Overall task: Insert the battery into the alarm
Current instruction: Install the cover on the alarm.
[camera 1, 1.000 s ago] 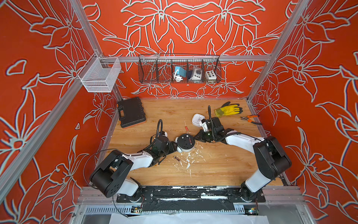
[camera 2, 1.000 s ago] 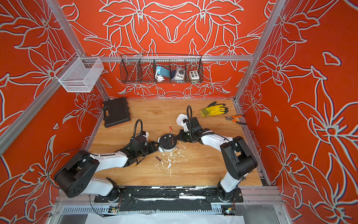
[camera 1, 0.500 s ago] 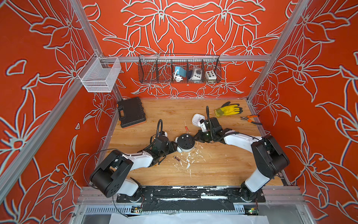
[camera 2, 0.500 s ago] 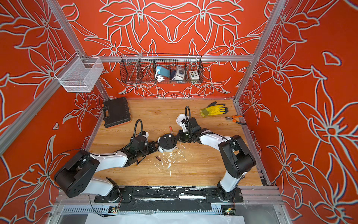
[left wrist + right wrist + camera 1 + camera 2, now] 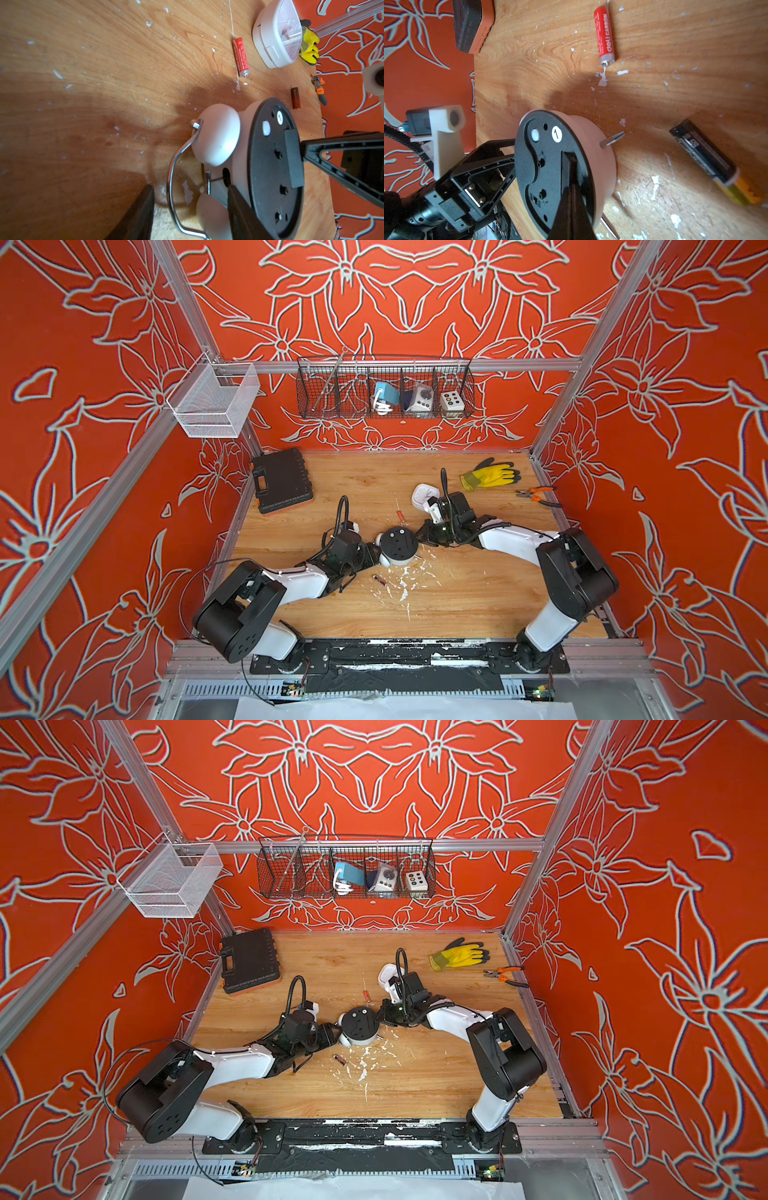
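Observation:
The alarm point(image 5: 400, 545) point(image 5: 359, 1025), a white twin-bell clock, lies face down mid-table with its black back point(image 5: 268, 166) point(image 5: 546, 166) upward. My left gripper point(image 5: 374, 552) point(image 5: 190, 187) stands open astride its wire handle and one bell, one finger against the body. My right gripper point(image 5: 417, 536) point(image 5: 570, 166) is shut, its tip resting on the rectangular battery bay in the back. A red battery point(image 5: 401, 515) point(image 5: 241, 57) point(image 5: 605, 35) lies loose behind the alarm. A black-and-yellow battery point(image 5: 379, 580) point(image 5: 714, 164) lies in front. I cannot tell whether the bay holds a battery.
A white box point(image 5: 424, 494) point(image 5: 276, 35) lies behind my right wrist. A black tool case point(image 5: 282, 481) sits back left, a yellow glove point(image 5: 490, 475) and pliers point(image 5: 538, 495) back right. White flakes point(image 5: 403, 585) litter the wood. A small brown cylinder point(image 5: 295, 98) lies beyond the alarm.
My right arm has edged slightly left toward the alarm. The left arm, the alarm and the loose batteries have not moved.

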`<state>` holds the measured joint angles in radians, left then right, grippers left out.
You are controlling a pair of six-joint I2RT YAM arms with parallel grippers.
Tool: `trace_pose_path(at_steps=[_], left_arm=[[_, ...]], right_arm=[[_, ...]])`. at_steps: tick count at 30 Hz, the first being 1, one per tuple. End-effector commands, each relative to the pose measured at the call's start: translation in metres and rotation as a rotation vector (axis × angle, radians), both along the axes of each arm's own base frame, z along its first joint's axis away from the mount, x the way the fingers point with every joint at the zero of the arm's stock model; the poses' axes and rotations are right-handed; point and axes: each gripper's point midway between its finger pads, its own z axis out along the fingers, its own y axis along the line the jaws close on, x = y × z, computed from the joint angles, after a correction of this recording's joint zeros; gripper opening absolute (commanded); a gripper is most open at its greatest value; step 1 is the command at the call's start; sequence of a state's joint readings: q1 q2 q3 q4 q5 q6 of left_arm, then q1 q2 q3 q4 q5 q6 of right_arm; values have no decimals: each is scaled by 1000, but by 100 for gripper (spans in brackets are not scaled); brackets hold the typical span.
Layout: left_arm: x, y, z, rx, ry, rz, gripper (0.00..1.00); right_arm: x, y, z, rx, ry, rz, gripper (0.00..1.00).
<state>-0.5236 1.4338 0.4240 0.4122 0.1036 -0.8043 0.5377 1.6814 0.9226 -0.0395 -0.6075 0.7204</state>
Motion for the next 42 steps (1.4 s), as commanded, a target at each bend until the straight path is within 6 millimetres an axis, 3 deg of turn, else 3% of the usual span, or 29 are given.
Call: trace_pose_path(at_steps=[1,13,24,33,42], left_arm=[[-2,0,-6,15,26,-15,51],[-2,-1,-8,14,32,-19,51],[-2,-3,-8,11,34,-22,51],[-2,-1,-9,15,35,-18,51],[-2,0,-8,19,33,-13,51]], right_arm=[[3,7,2,12,-9,16,0],[-1,12,4,47,10,29,0],[-5,13,-6,21,62,42,2],[-3,5,5,-25,30,33,20],[-1,-3,15,-66,-8,20,33]])
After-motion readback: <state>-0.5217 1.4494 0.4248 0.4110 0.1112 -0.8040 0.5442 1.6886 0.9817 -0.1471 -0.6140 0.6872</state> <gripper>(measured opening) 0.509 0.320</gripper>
